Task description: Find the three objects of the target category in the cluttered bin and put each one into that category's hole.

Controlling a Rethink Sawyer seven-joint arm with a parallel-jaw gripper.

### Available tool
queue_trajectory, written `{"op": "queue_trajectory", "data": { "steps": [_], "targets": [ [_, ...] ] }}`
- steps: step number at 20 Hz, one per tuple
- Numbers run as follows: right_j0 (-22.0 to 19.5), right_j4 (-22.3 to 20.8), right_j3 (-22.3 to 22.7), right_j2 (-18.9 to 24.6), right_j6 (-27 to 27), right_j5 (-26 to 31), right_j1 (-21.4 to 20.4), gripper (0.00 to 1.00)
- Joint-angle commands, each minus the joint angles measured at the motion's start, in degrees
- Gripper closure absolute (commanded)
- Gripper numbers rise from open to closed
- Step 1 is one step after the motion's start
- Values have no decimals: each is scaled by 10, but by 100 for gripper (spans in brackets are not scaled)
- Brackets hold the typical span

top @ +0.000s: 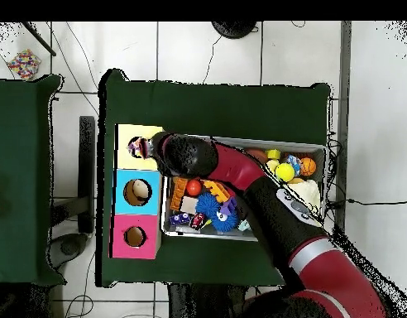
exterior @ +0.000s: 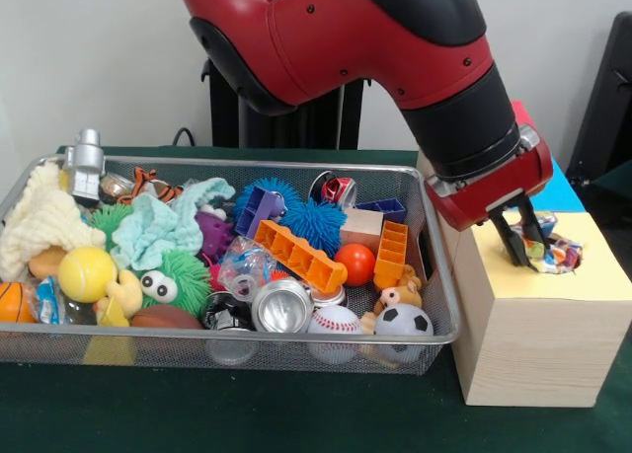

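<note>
Gripper (exterior: 525, 248) first: from the front you see its dark fingers (exterior: 508, 242) straddling a dotted paper wad (exterior: 550, 253) that sits in the hole (exterior: 563, 265) of the yellow-topped box (exterior: 538, 344), apparently clenched on it, though you cannot be sure the grip holds. Beside the box, the cluttered bin (exterior: 439, 275) is heaped with toys, and no other dotted wad shows among them. From overhead, the arm (top: 240, 178) reaches across the bin (top: 323, 153) to the yellow box (top: 124, 137), and the wad (top: 139, 148) shows in its hole. Judge such paper as light, soft and crushable; take it across its bulk, gently.
</note>
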Motion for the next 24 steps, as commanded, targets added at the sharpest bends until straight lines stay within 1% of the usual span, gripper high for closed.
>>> {"op": "queue_trajectory", "data": {
  "steps": [1,7,12,15,22,24],
  "targets": [
    [-15,11,-4,7,48,40,73,100],
    [-17,16,-1,11,47,53,71,100],
    [-8,11,-10,3,39,72,63,100],
    [0,6,-17,-8,35,96,53,100],
    [11,16,-11,-29,62,142,37,100],
    [21,14,-20,-45,67,164,36,100]
  ]
}}
